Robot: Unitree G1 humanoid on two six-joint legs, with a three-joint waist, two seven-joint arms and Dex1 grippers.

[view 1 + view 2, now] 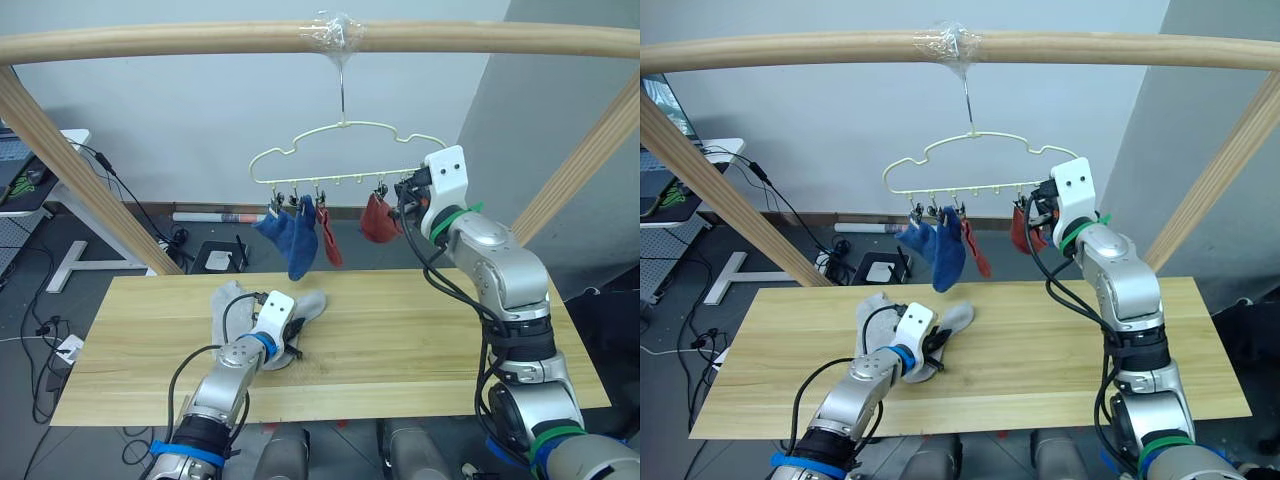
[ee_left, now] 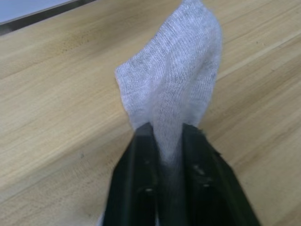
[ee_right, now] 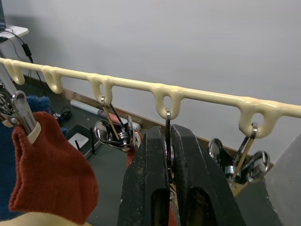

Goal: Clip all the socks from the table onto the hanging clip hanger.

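Left gripper (image 2: 165, 141) pinches a light grey sock (image 1: 305, 305) lying on the table (image 1: 420, 340); right gripper (image 3: 165, 141) squeezes a metal clip (image 3: 168, 129) on the clip hanger (image 1: 340, 150). Lift the sock clear, then feed its edge into that clip.

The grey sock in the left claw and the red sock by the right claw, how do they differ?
The grey sock is pinched by the left claw low over the table, unclipped; the red sock hangs clipped on the clip hanger. One is light grey, the other rust red. The grey sock is longer than the red one.
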